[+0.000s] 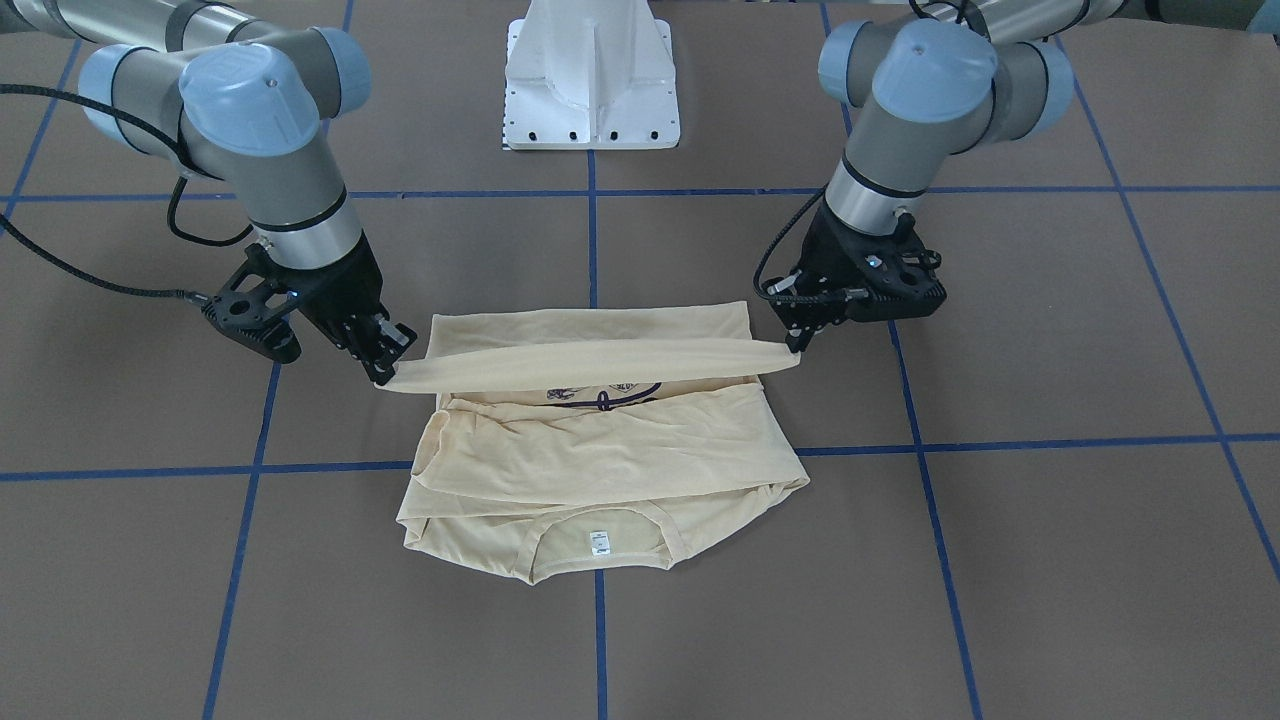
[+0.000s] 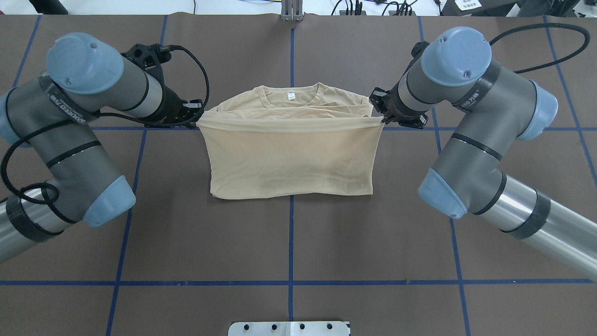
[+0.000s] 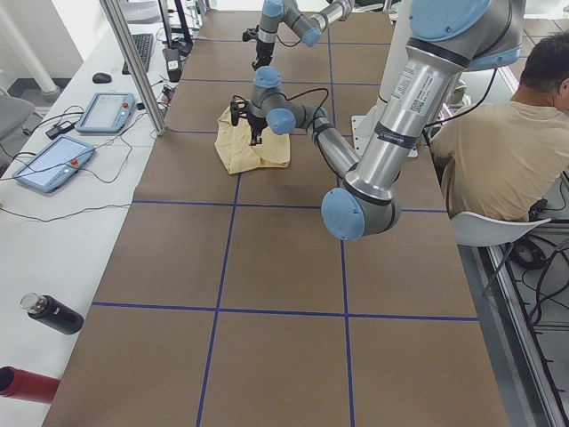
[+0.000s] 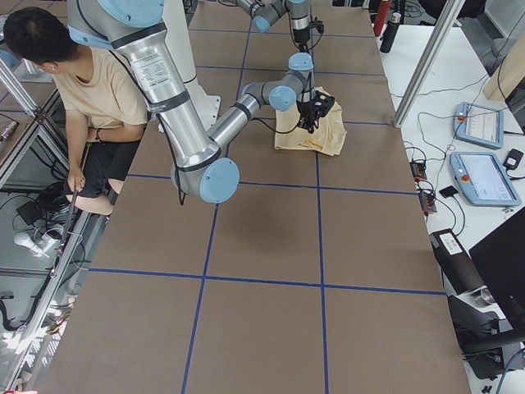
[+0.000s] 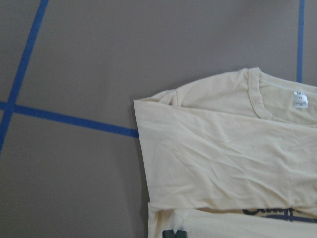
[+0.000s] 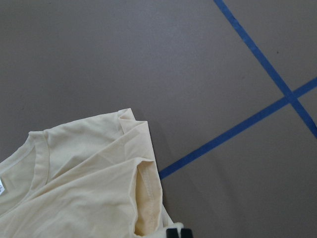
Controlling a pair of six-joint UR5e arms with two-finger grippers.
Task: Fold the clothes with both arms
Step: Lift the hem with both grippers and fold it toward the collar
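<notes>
Shirt (image 1: 600, 460), pale cream-yellow, lies mid-tabletop (image 1: 1000, 600), directly btwn and below the two sets of jaws. Sleeves look tucked in, body approx. rectangular. Its hem edge is off the surface, strung as a taut band from left jaws to right jaws, w/ the rest sloping down to the tabletop on the robot side of the jaws. Beyond the jaws, away from the robot, the collar and white neck label (image 1: 599, 541) lie flat. A strip of navy print (image 1: 600, 395) shows just under the raised band.

Left arm (image 2: 79, 121): left jaws clenched on one hem corner. Right arm (image 2: 471, 135): right jaws clenched on the other corner, at about the same height.

Handling, my read: thin jersey, v. light, limp, stretchy. No stiffness, so it sags wherever unsupported and will bunch if the jaws drift together. A tight span btwn the jaws matters, but too much pull prob. drags the lower layers along the tabletop. Corner grips look right: a pinch at each hem end gives a straight leading edge. Not fragile, and not slippery on this matte surface, tho a shallow pinch could slip out. Fold seems roughly halfway; hem not yet laid near the collar.
</notes>
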